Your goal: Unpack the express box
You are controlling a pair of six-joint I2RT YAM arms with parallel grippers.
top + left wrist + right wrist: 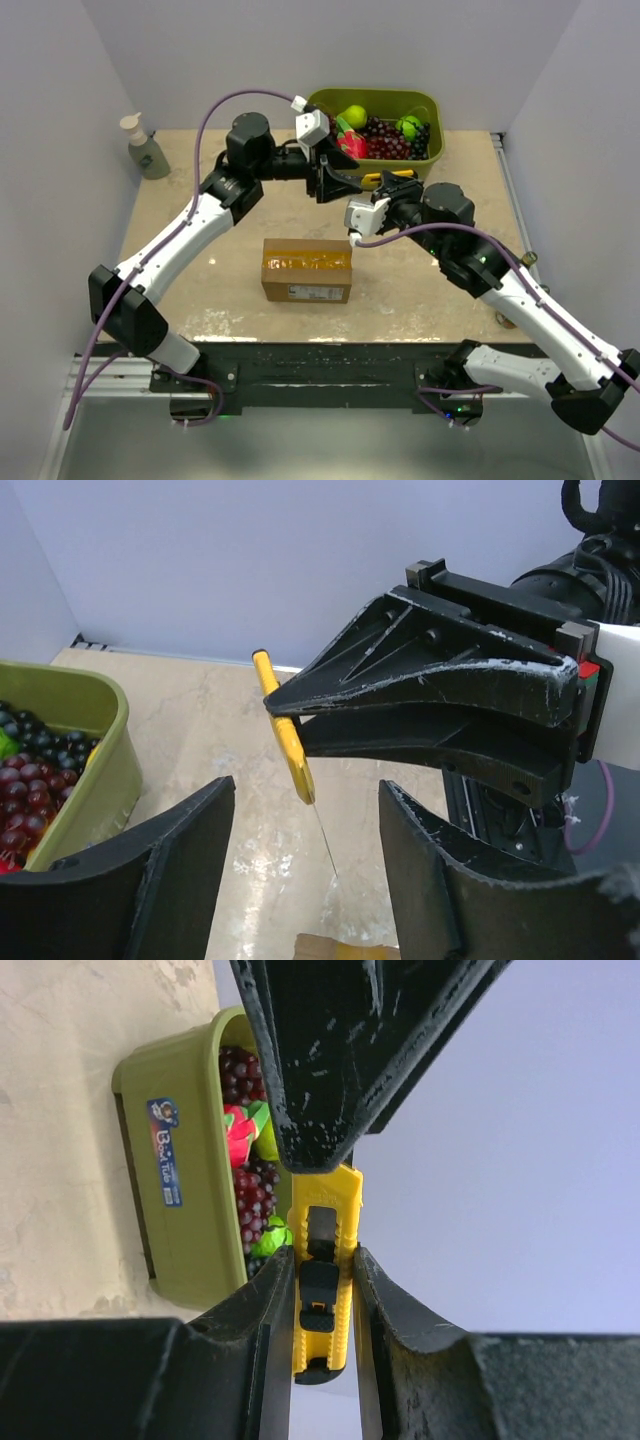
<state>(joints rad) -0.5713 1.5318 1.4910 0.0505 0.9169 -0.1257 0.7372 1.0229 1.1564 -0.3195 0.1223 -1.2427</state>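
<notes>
The express box point(306, 270), a brown carton with yellowish tape on top and a white label on its near side, lies closed in the middle of the table. Only its corner shows at the bottom edge of the left wrist view point(345, 948). My right gripper point(388, 184) point(322, 1255) is shut on a yellow utility knife point(322, 1300) point(283, 742) and holds it in the air behind the box. The thin blade is out and points toward my left gripper. My left gripper point(350, 184) point(305, 790) is open, facing the right one, with its fingers on either side of the blade and not touching it.
A green plastic bin point(432, 140) point(95, 770) point(190, 1190) of toy fruit stands at the back of the table, just behind both grippers. A soap pump bottle point(145, 148) stands at the back left. White walls enclose the table on three sides.
</notes>
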